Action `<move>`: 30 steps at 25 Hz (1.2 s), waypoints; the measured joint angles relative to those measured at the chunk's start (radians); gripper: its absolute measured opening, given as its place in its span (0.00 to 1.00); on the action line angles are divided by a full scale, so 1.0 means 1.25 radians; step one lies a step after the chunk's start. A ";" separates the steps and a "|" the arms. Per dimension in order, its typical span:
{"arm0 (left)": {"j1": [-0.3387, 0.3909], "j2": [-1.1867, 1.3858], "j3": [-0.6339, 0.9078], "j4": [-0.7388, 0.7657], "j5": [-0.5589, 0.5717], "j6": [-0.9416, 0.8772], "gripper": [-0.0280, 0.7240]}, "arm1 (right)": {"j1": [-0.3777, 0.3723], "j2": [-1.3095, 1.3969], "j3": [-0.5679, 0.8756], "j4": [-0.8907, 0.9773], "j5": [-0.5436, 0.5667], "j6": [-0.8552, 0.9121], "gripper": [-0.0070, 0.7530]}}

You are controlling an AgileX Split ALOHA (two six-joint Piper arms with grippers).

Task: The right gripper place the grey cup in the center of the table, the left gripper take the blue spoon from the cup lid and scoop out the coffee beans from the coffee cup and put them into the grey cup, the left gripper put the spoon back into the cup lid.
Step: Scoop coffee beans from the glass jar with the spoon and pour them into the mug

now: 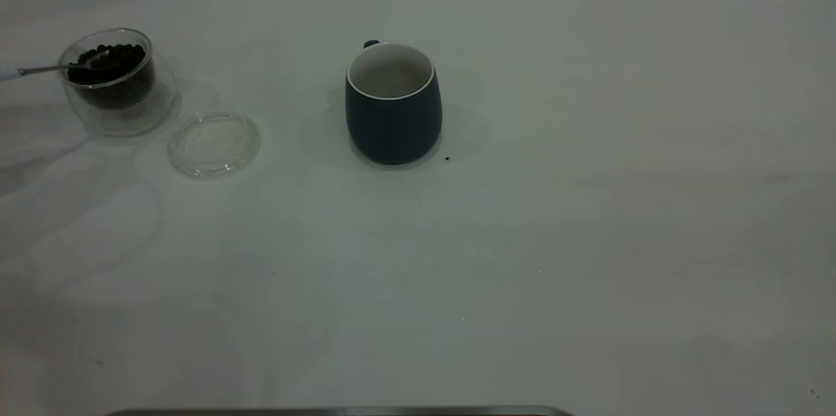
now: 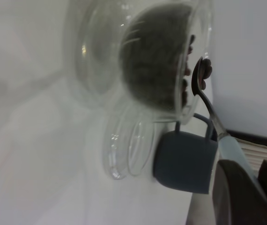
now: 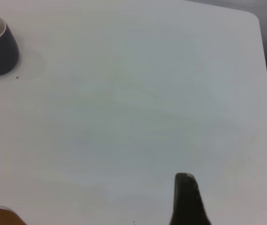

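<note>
**Spoon in the bean cup, both arms mostly out of frame**

The table (image 1: 588, 240) fills the exterior view; its near edge is crossed by a dark strip that is cut off and cannot be identified. No writing or brand shows on anything.

The grey cup (image 1: 393, 106) stands upright near the middle of the table, its white inside looking bare, its handle turned to the far side so that only a nub shows above the rim. A single dark speck (image 1: 447, 158), possibly a bean, lies on the table just beside its base.

The coffee cup (image 1: 116, 81) stands at the left, well apart from the grey cup, with the coffee beans (image 1: 111, 63) heaped inside. The cup lid (image 1: 214, 144) lies flat just beside it, toward the grey cup, with nothing on it.

The blue spoon (image 1: 62, 67) reaches in from the left edge, its steel bowl over the beans; the pale handle is cut off by the frame. In the left wrist view a few beans sit in the spoon's bowl at the glass rim.

The left pincer (image 2: 248, 187) shows only in its wrist view as blurred dark fingers closed around the spoon's handle. Of the right pincer (image 3: 187, 199) one dark fingertip shows over bare table, far from the cups; whether it is wide or narrow I cannot tell.
</note>
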 joint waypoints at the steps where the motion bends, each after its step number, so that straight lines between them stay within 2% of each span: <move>1: 0.000 0.001 -0.005 0.000 0.009 0.000 0.21 | 0.000 0.000 0.000 0.000 0.000 0.000 0.62; 16: -0.007 0.003 -0.039 0.033 0.029 -0.032 0.21 | 0.000 0.000 0.000 0.001 0.000 0.000 0.62; 30: -0.113 0.003 -0.039 0.048 0.029 -0.042 0.21 | 0.000 0.000 0.000 0.001 0.000 0.000 0.62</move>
